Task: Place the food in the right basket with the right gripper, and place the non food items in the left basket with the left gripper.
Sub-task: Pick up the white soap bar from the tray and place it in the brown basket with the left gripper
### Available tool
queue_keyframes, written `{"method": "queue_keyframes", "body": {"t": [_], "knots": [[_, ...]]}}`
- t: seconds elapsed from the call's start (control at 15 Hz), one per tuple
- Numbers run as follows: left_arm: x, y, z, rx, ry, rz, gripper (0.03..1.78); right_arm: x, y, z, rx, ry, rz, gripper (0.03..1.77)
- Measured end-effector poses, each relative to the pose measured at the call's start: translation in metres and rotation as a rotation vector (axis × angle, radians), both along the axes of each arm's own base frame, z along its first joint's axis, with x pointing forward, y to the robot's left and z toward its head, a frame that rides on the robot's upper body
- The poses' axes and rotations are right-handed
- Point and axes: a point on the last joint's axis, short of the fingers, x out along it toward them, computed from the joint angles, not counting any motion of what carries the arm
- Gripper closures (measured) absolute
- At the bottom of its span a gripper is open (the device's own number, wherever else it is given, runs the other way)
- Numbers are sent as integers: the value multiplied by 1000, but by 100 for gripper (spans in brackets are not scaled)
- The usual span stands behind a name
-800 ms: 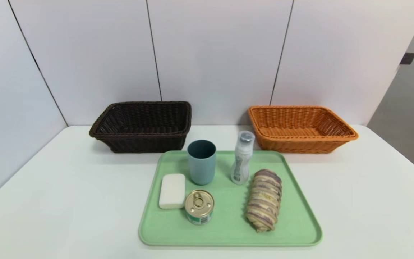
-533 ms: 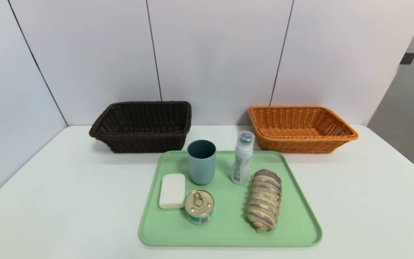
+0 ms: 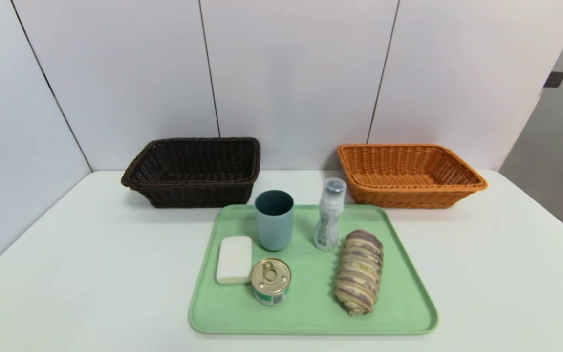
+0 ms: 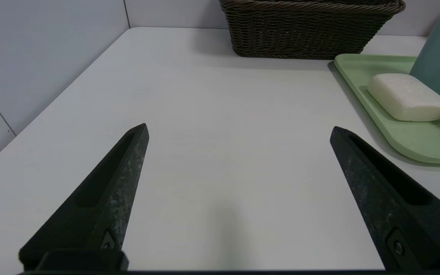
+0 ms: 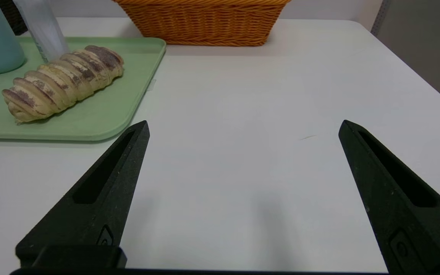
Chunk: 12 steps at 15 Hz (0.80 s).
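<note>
Missing from the head view, the left claw [image 4: 239, 130] and right claw [image 5: 243, 126] both hang spread wide and empty over bare white bench [image 3: 91, 274], flanking the green tray [image 3: 311, 318]. Five items sit on it: soap [image 3: 234, 259], cup [image 3: 274, 220], bottle [image 3: 329, 215], can [image 3: 271, 280], bread roll [image 3: 358, 271]. Two baskets stand behind, dark [image 3: 193, 171] left, orange [image 3: 408, 176] right.
</note>
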Motion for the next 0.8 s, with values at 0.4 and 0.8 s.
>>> {"method": "queue_keyframes", "body": {"t": [0.4,0.8], "knots": [[-7,-1,11,46,55,-40,12,-15,0,32,-5,-39,22,9],[-12,-1,61,30,180,-41,12,-28,1,79,-7,59,59,9]]}}
